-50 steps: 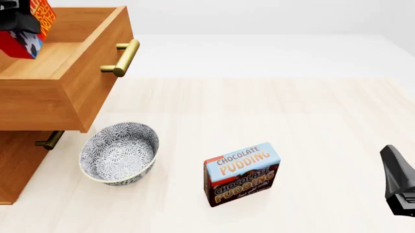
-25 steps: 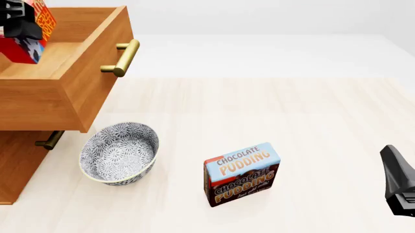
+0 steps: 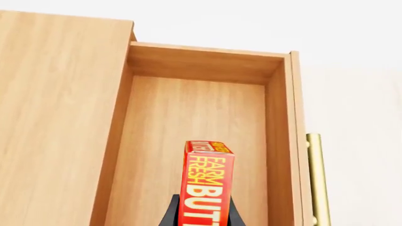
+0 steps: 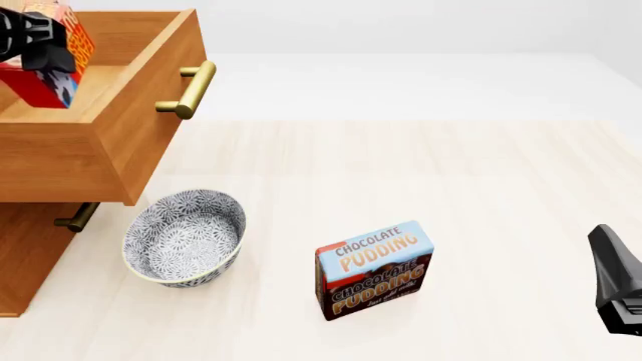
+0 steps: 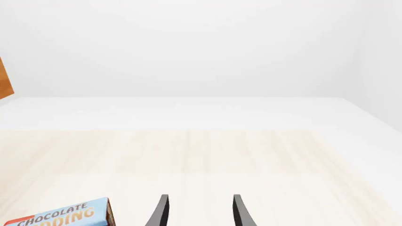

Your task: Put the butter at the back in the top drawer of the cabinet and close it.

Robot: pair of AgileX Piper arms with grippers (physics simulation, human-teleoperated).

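While the top drawer (image 4: 110, 113) stands pulled well out of the cabinet (image 4: 30, 256), the left gripper (image 3: 199, 214) holds the butter (image 3: 207, 183) over the drawer's open cavity, its two dark fingers pressed against the box's flat sides. In the front view the red box sits tilted at the picture's left edge, above the drawer's floor rather than resting on it, as far as I can judge. The wrist view shows bare wood ahead of the box and the brass handle (image 3: 317, 179) off to one side. The step in hand looks like the placing – the butter is carried in but not yet let go. The next move likely calls for lowering it until it sits on the drawer floor, loosening the fingers, lifting clear of the side walls, then pushing the front panel by the handle to shut it. The right gripper (image 5: 198, 212) waits idle with its fingers spread apart and nothing between them, near the Chocolate Pudding box (image 4: 374, 269); a patterned bowl (image 4: 183, 237) sits just below the drawer.
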